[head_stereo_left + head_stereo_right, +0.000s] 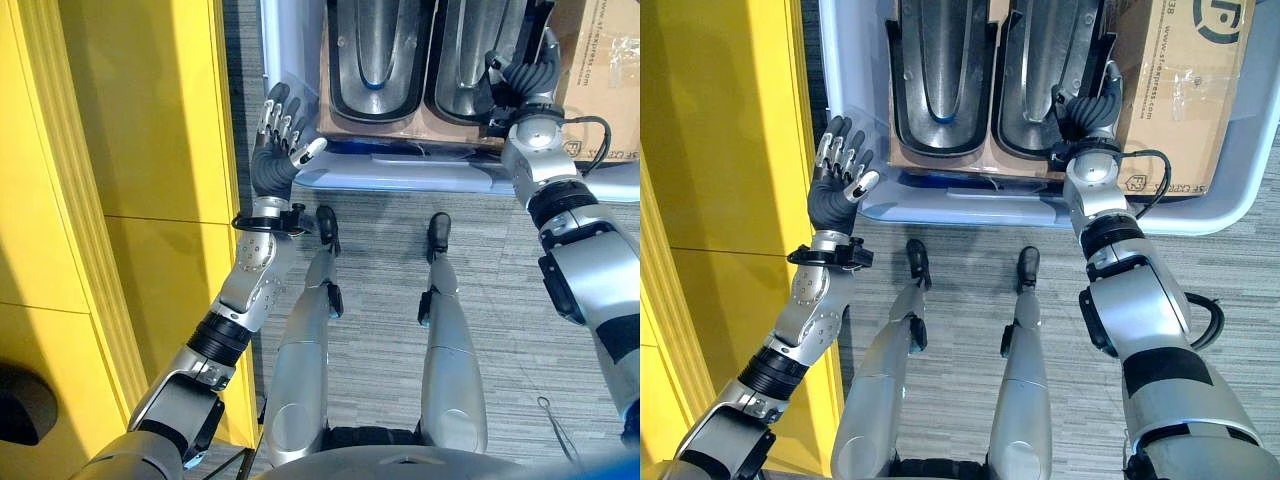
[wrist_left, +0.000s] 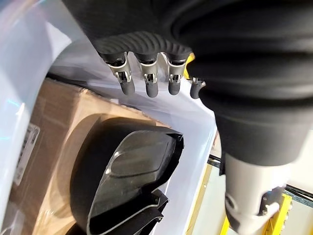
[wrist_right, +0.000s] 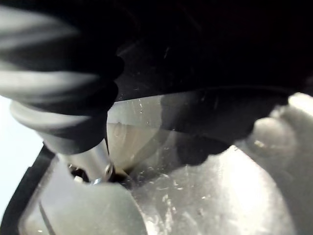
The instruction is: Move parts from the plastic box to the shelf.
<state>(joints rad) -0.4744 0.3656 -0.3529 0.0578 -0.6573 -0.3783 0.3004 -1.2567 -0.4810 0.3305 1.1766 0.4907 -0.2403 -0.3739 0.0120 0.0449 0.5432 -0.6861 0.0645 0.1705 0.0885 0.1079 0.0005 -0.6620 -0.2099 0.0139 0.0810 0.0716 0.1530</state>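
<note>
Two dark parts (image 1: 940, 80) lie in the plastic box (image 1: 1230, 190). Right hand (image 1: 1088, 112) reaches onto the right one — its grip can't be told; left hand (image 1: 840, 175), fingers spread, is free by the box rim.

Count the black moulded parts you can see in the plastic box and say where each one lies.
2. One black part lies on the robot's left in the plastic box; the other black part lies beside it on the right, under the right hand. More may be hidden.
</note>
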